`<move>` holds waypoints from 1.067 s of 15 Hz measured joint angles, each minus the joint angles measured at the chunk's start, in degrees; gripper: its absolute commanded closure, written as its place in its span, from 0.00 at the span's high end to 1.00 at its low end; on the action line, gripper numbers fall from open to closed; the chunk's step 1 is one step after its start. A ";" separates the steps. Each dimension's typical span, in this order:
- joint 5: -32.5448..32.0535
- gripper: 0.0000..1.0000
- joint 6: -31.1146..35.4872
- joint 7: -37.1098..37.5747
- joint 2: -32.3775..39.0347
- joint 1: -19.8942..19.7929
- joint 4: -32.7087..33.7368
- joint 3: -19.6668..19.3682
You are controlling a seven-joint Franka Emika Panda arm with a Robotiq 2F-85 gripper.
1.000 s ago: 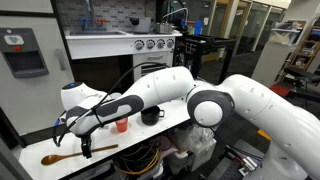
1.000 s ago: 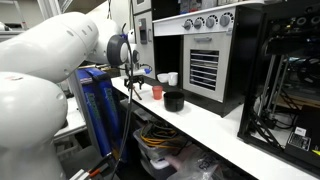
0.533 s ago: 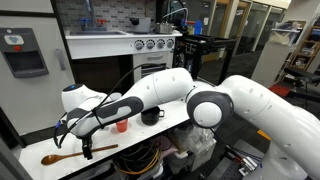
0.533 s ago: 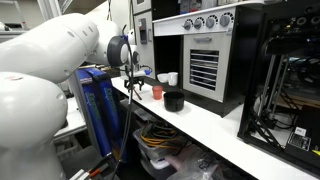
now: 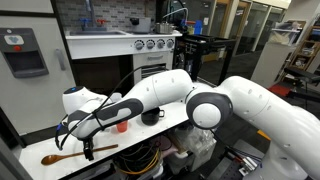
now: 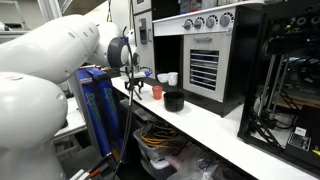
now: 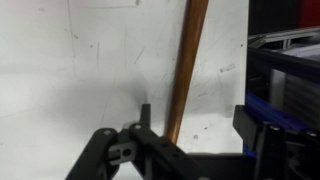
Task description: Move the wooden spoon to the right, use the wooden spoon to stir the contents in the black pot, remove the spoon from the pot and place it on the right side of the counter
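Observation:
The wooden spoon (image 5: 80, 153) lies flat on the white counter (image 5: 140, 137), its oval bowl pointing toward the counter's end. My gripper (image 5: 87, 150) stands over the middle of its handle. In the wrist view the handle (image 7: 185, 70) runs between the two fingers of my gripper (image 7: 197, 125), close to one finger (image 7: 145, 117) and with a wide gap to the other; the jaws are open around it. The black pot (image 5: 151, 116) sits farther along the counter, apart from the spoon. The pot (image 6: 174, 100) and my gripper (image 6: 130, 88) also show in the exterior view from the other side.
A small red cup (image 5: 121, 126) stands between the spoon and the pot; the red cup (image 6: 157, 92) sits near a white mug (image 6: 171, 78). A toy stove unit (image 5: 140, 45) rises behind the counter. Boxes and clutter lie under the counter (image 6: 220, 125).

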 measured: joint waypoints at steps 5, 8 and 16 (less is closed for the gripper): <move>-0.02 0.20 0.00 0.00 0.00 0.00 0.01 -0.01; -0.09 0.02 0.02 0.01 -0.01 0.00 0.15 -0.04; -0.47 0.04 0.12 -0.49 -0.48 -0.32 0.11 -0.32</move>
